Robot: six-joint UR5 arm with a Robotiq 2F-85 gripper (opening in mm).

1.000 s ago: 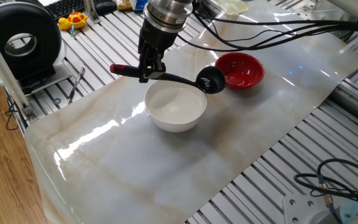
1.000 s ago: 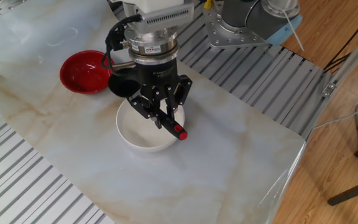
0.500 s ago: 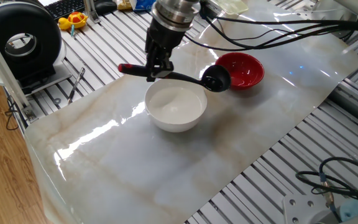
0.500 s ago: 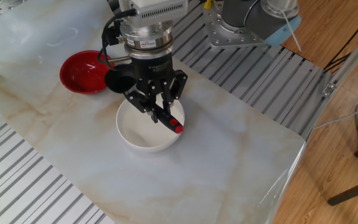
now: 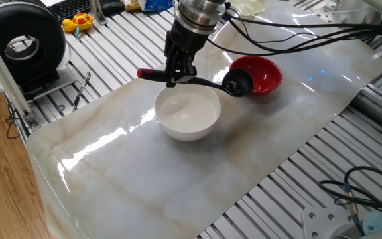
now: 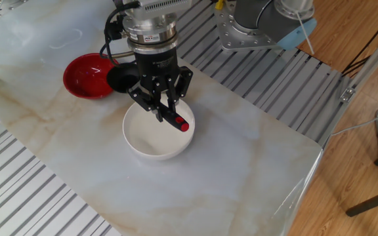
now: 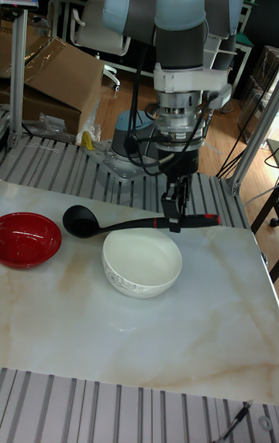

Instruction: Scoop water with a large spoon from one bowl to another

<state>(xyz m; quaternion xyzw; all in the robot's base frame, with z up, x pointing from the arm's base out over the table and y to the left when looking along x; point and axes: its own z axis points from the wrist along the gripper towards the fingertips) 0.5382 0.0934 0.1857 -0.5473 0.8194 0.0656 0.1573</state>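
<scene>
Gripper (image 7: 174, 214) is clamping the large spoon (image 5: 197, 82) mid-handle, scoop hovering at the red bowl's (image 5: 262, 74) left rim, centre-top; any tilt risks spilling water, probably aboard, short of it

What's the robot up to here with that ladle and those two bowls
The gripper is shut on the handle of a black ladle and holds it level above the table. The scoop hangs between the white bowl and the red bowl, near the red bowl's rim. Whether the scoop holds any water cannot be told. Both bowls stand on the marble-patterned tabletop.
</scene>
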